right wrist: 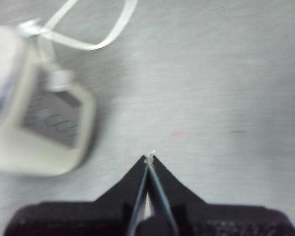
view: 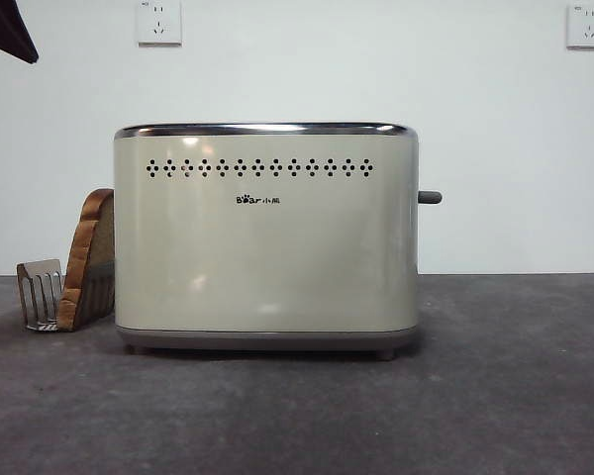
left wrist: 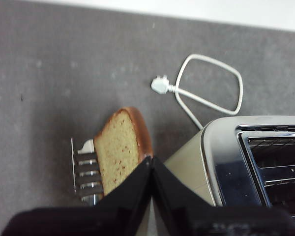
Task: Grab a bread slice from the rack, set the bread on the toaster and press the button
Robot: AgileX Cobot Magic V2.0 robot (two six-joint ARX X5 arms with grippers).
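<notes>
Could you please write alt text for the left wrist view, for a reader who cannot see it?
The shut left gripper hangs above a slice of bread standing in a small wire rack beside a cream toaster with open chrome-rimmed slots. Beyond them, a white power cord lies looped on the grey table.

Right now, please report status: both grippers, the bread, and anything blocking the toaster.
Left gripper shut, above the bread in the rack. Right gripper shut, empty, beside the toaster. Slots uncovered; cord behind.
</notes>
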